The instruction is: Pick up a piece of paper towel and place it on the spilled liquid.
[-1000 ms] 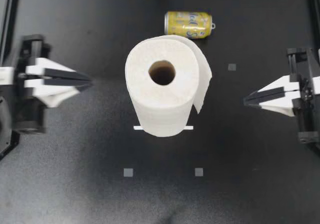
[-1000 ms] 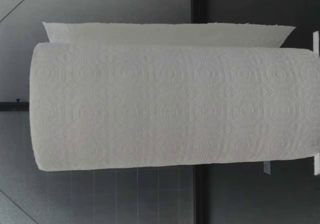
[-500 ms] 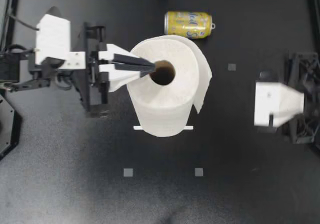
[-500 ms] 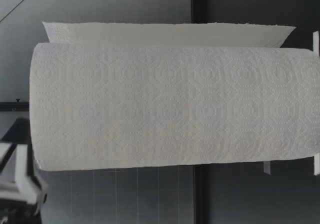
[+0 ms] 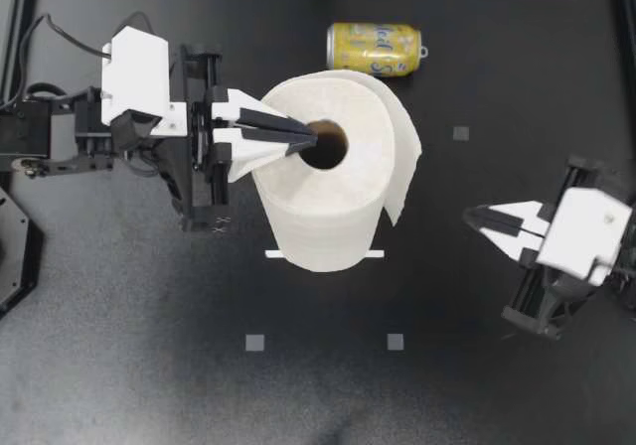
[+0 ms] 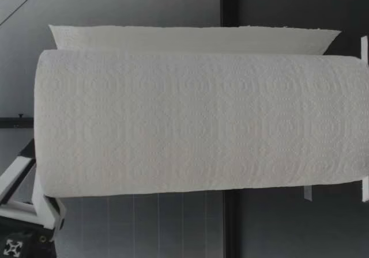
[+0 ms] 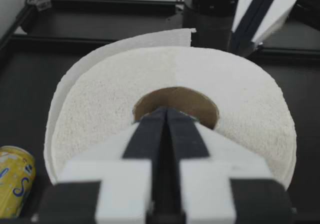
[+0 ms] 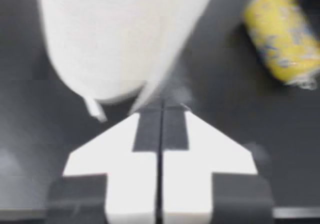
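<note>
An upright paper towel roll (image 5: 343, 182) stands mid-table, a loose sheet (image 5: 403, 162) hanging off its right side. My left gripper (image 5: 312, 145) is shut, its tips over the rim of the cardboard core (image 5: 326, 145); in the left wrist view the shut gripper (image 7: 166, 112) points into the core's opening. My right gripper (image 5: 469, 213) is shut and empty, right of the roll and apart from it. In the right wrist view the gripper (image 8: 161, 105) points at the roll's base (image 8: 107, 49) and the hanging sheet (image 8: 172, 59). I see no spilled liquid.
A yellow can (image 5: 375, 48) lies on its side behind the roll. Small grey tape squares (image 5: 255, 343) mark the black table, and a white strip (image 5: 274, 254) lies at the roll's foot. In the low view the roll (image 6: 202, 120) fills the frame.
My left arm has swung in from the left edge to the roll's top. My right arm has turned and moved nearer to the table's front, tips toward the roll.
</note>
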Tool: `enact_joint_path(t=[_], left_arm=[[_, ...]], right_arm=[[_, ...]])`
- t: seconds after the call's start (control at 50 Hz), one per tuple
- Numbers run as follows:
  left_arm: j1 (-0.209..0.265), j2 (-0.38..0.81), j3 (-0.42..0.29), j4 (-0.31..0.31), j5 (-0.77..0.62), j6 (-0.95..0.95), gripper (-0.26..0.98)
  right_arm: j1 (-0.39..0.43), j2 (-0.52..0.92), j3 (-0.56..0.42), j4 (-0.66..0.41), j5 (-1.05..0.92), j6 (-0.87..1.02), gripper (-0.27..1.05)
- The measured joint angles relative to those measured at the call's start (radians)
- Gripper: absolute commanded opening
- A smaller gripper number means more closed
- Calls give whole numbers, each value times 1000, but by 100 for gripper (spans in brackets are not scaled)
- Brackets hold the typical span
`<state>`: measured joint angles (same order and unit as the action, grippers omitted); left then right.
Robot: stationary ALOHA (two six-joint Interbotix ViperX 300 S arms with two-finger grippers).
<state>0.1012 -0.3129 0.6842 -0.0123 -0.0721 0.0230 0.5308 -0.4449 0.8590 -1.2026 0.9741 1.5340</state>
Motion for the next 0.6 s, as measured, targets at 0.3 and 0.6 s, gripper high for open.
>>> enact_joint_path(t=[0.3,0.6], left_arm=[[0,0,0,-6,3,-2,13],[0,0,2,-8,2,-3,13]], right_arm=[[0,17,97,-270,-34,434,68],[0,152,75,-371,129,615,77]])
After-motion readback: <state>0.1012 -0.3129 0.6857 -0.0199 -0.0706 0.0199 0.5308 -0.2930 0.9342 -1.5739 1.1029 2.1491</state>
